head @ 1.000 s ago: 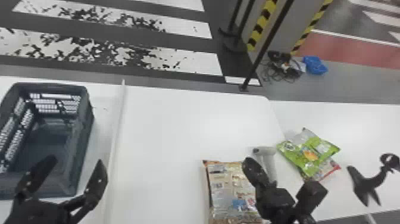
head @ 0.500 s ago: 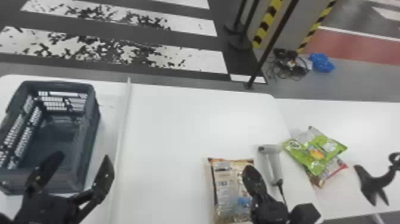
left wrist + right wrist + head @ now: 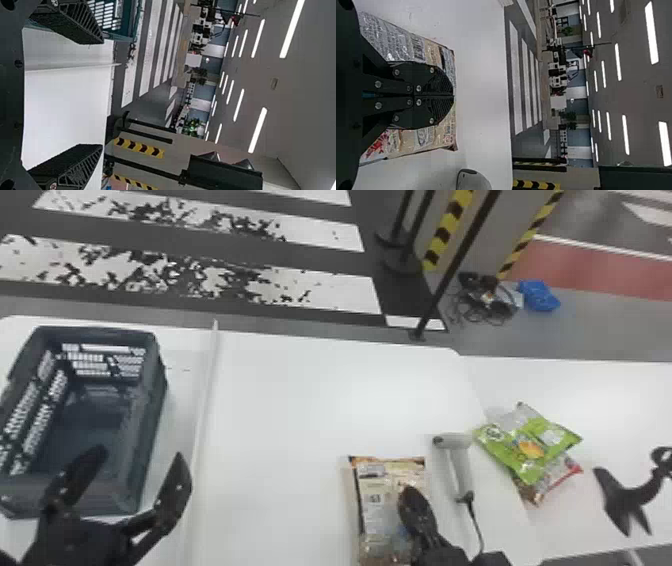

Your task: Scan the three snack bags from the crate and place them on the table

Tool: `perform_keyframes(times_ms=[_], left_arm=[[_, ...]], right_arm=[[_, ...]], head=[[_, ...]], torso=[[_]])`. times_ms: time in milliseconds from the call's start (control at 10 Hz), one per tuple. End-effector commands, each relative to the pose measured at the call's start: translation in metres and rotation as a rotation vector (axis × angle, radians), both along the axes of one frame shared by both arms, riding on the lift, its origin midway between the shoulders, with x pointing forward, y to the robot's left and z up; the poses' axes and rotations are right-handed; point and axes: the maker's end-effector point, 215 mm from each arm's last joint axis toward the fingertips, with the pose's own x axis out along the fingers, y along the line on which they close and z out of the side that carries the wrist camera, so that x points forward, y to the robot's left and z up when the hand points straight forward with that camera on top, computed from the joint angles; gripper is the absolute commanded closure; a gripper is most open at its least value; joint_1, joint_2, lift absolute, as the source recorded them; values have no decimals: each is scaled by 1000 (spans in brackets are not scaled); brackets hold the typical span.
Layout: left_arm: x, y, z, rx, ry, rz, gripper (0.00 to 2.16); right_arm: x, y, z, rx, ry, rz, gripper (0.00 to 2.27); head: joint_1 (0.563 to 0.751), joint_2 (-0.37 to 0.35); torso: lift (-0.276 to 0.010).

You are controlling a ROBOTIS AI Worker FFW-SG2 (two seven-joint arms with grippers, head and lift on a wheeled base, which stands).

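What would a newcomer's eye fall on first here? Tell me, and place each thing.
Probably the bright green plastic snack bag, overlapping a red-edged snack bag on the robot's right. Next, the large dark grey plastic crate on the left, with the open left gripper near its near end. Then the right gripper, black fingers shut, over the beige printed snack bag.

Head view: your black, two-fingered right gripper (image 3: pixel 414 492) covers part of the tan, glossy rectangular snack bag (image 3: pixel 372 500); bottom edge crops both. Shiny green plastic bag (image 3: pixel 517 447) partly hides your red-edged plastic bag (image 3: pixel 555 480).
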Motion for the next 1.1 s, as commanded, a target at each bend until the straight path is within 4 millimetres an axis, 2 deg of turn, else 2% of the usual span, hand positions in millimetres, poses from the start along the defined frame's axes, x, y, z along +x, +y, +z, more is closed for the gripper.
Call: perform_keyframes(times_ms=[0, 300, 400, 500, 700, 800, 900, 1000], left_arm=[[-2, -1, -2, 3, 4, -6, 60], [-5, -4, -3, 2, 9, -13, 66], [-5, -5, -4, 0, 9, -14, 66], [-5, -6, -3, -2, 8, -16, 66], [-6, -6, -4, -2, 10, -16, 66], [-6, -9, -4, -3, 10, -20, 66], [-6, -9, -3, -5, 7, -21, 66], [-7, -9, -4, -5, 9, -21, 66]], right_arm=[[-1, 1, -15, 5, 27, -2, 2236], [-4, 1, -40, 9, 74, -5, 2236], [-5, 0, -30, 5, 40, -11, 2236], [-8, -4, -6, -9, -26, -34, 2233], [-14, -11, 70, -23, -196, -59, 2155], [-17, -19, 106, -17, -273, -78, 1723], [-15, -21, 124, -36, -294, -63, 201], [-7, -33, 116, -59, -236, -55, -2]], head=[[695, -254], [695, -258], [695, -260], [695, -266], [695, -282], [695, -289], [695, -301], [695, -313]], torso=[[-37], [-37], [-37], [-37], [-37], [-37], [-37], [-37]])
